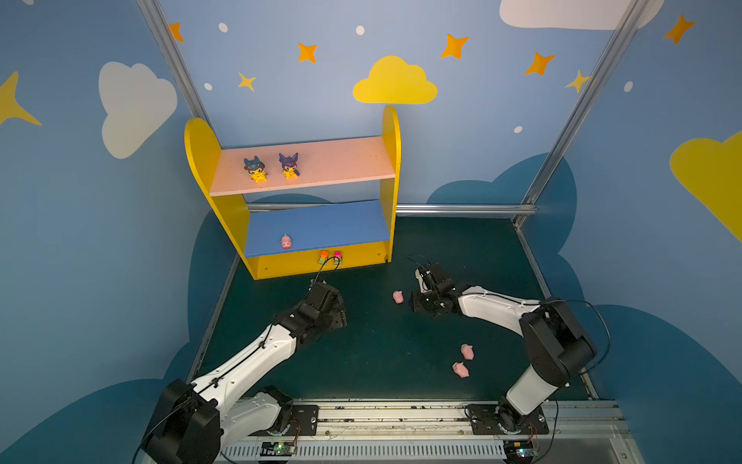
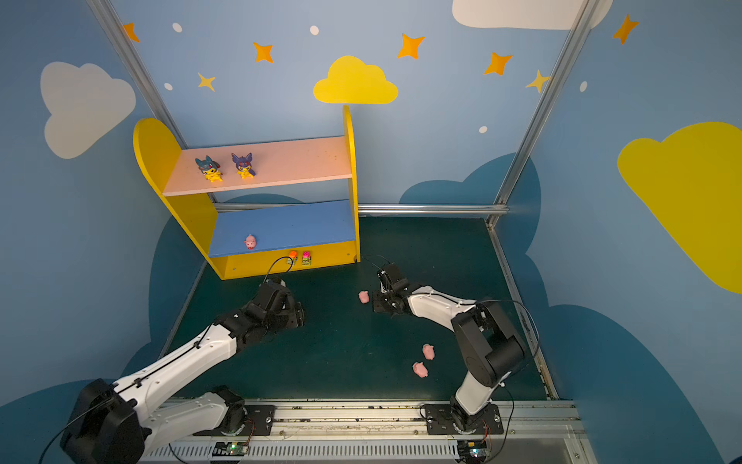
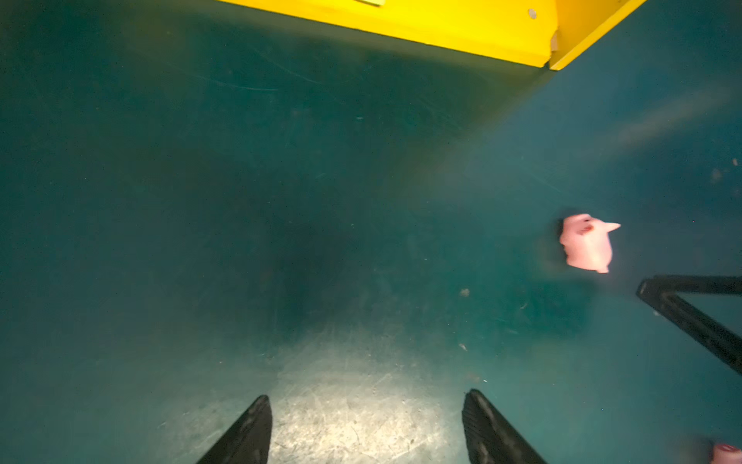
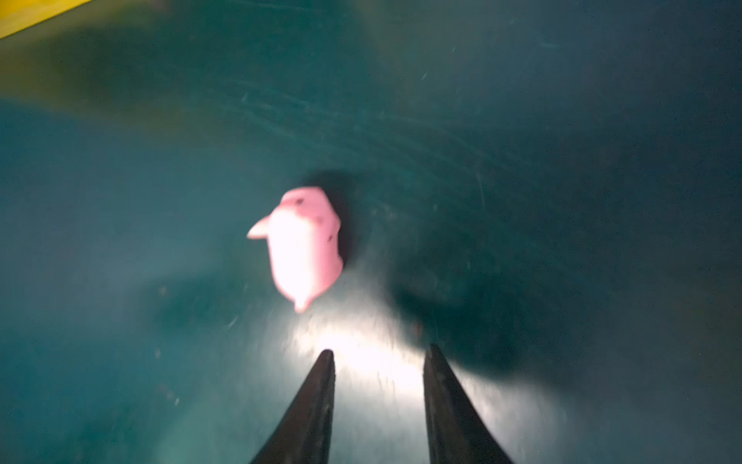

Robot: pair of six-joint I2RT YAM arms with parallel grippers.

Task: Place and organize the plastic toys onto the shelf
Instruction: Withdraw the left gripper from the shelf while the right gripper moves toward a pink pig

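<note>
Right wrist view: pink pig (image 4: 305, 245) lies just beyond right end effector (image 4: 379, 348), jaws apart.

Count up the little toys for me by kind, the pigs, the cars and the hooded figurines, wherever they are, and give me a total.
Pink pigs: 4
Cars: 2
Hooded figurines: 2
Total: 8

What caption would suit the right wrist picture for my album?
Right hand, slightly open and empty, points at a pink pig lying on the green mat.
</note>
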